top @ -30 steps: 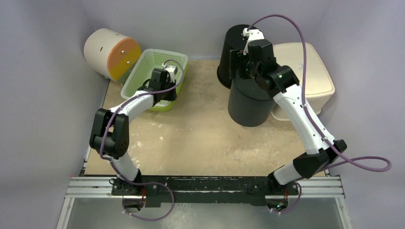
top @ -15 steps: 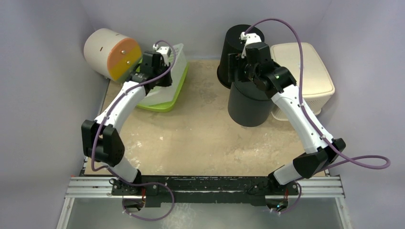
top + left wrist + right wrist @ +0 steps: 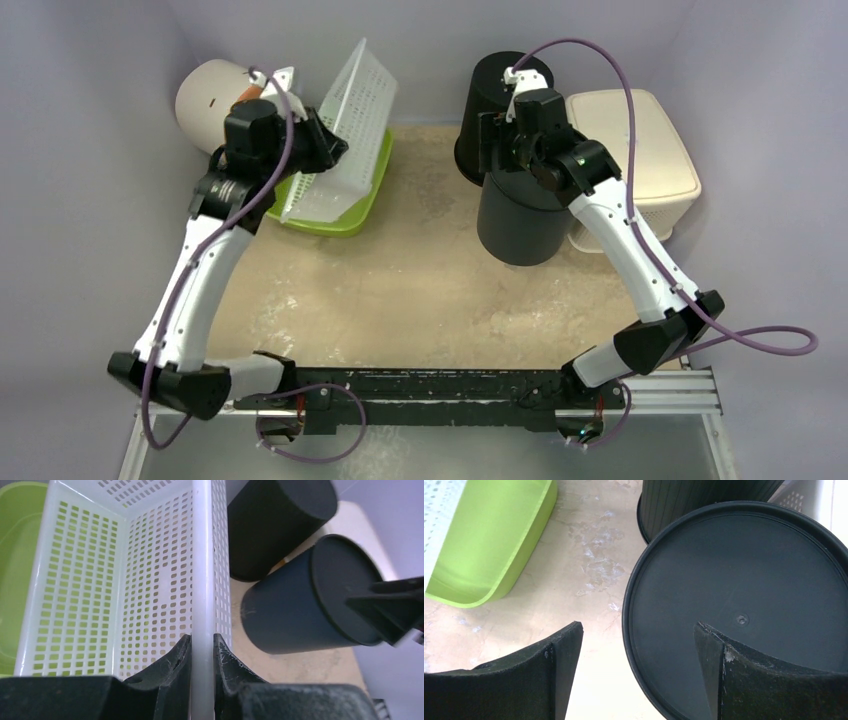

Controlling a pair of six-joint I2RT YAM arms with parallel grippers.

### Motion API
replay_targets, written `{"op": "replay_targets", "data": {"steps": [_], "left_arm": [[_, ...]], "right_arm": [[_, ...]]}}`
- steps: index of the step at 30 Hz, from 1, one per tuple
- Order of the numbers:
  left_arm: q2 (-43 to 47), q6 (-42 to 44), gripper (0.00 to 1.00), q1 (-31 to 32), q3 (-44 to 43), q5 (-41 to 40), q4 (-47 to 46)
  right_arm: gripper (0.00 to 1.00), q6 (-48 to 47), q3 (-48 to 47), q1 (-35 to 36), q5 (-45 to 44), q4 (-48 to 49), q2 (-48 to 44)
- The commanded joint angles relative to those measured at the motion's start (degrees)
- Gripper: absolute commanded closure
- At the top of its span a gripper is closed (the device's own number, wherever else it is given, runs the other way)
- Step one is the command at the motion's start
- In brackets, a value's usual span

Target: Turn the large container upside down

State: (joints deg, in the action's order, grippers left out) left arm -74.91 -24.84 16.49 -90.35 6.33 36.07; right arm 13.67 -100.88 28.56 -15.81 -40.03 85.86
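The left gripper [image 3: 202, 641] is seen in its wrist view closed narrowly on the rim of the white perforated container [image 3: 150, 580], one finger on each side of the wall. That pinch shows in the top view, where the left gripper's fingers reach out from its wrist to the rim. There the white perforated container [image 3: 345, 130] is shown tipped steeply on edge, its lower side at the green tub [image 3: 355, 208] below the hand. Whether they touch cannot be told.

The right gripper [image 3: 639, 630] is spread wide, nothing held, above the flat top of a black bin [image 3: 744, 605]. A second black bin [image 3: 482, 90] stands beyond its fingers. The top view shows a cream bin [image 3: 640, 150] to that hand's right.
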Motion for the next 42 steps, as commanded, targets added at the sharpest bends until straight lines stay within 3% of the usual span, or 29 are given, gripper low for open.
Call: {"op": "replay_targets", "data": {"steps": [1,9,12,17,21,26,36,42], "left_arm": [[9.48,-10.59,1.00,-0.23,4.14,5.29,-9.93],[21.62,-36.32,1.00,-0.19,24.85,15.55,-35.68],[27.26,-48.53,1.00,-0.17,38.38,15.57,-46.70],[30.15,-66.27,1.00,-0.16,53.74,12.42,-69.04],[32.21,-74.26,1.00,-0.14,61.50,9.22,-77.01],[32.75,-76.76,1.00,-0.09,65.22,8.96,-78.00],[20.70,-86.79,1.00,0.99,79.37,6.79,-99.65],[14.03,-83.91,1.00,2.71,80.88,6.67,-100.83]], "right_arm": [[0.17,-1.30,-2.58,-0.11,-3.70,-0.28,-2.46],[0.17,-0.28,-6.13,-2.05,-2.80,-1.11,-2.05],[0.17,-0.23,-9.32,-2.19,-2.23,-1.58,-0.41],[0.17,-0.64,-10.68,-2.24,-2.03,-1.94,0.64],[0.17,-0.74,-10.21,-2.22,-2.37,-2.17,0.44],[0.17,-1.16,-8.49,-2.36,-3.48,-1.69,-0.87],[0.17,-1.25,-5.36,-2.69,-3.45,0.01,-2.01],[0.16,-1.62,-4.62,-3.14,-3.44,0.71,-2.28]]}}
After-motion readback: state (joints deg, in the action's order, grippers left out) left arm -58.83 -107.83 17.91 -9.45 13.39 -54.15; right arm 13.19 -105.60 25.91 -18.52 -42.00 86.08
